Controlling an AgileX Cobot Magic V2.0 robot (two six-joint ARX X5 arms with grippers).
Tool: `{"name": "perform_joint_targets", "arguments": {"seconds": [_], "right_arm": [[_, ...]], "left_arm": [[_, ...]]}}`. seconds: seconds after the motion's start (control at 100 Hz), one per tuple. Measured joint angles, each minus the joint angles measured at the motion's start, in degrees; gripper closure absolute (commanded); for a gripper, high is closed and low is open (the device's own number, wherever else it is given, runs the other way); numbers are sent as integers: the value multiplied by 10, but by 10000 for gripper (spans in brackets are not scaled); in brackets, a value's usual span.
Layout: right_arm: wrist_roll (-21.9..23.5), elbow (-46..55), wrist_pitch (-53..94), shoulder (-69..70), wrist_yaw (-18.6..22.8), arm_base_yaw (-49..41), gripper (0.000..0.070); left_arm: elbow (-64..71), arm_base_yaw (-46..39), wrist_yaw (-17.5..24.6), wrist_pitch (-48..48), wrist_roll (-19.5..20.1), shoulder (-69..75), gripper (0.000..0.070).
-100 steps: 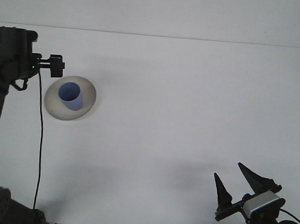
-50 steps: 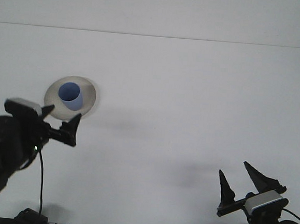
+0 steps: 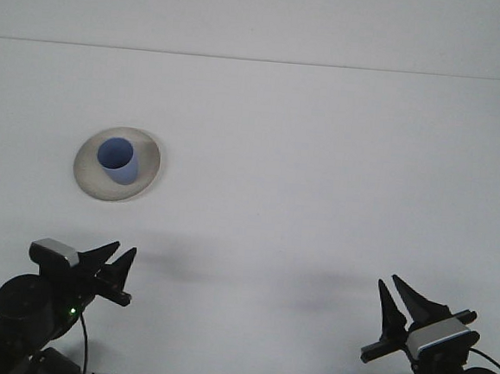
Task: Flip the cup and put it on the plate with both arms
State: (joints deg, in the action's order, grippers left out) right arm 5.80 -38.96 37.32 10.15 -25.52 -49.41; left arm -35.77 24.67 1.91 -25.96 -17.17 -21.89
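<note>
Left gripper sits spread and empty, nearer than the equally spread right gripper to the upright cup on the plate.

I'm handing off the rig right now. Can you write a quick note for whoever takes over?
Left tool: open, holding nothing, low at the near left edge.
Right tool: open, holding nothing, low at the near right edge.
Blue cup: upright, mouth up, standing on the plate at the table's left.
Done: cup is flipped and set on the plate.
Left: nothing obvious; just confirm the cup sits steady.
</note>
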Motion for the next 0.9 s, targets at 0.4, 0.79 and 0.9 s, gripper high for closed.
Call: {"name": "perform_joint_targets", "arguments": {"seconds": [0.4,0.79,0.9], "right_arm": [[0,0,-7,0,0,0,693],[0,0,-7,0,0,0,693],[0,0,-7,0,0,0,693]], "left_arm": [[-3,0,0,13,-2,20,685],[-3,-3,-7,15,17,25,686],[20,-40,-40,45,89,57,686]]}}
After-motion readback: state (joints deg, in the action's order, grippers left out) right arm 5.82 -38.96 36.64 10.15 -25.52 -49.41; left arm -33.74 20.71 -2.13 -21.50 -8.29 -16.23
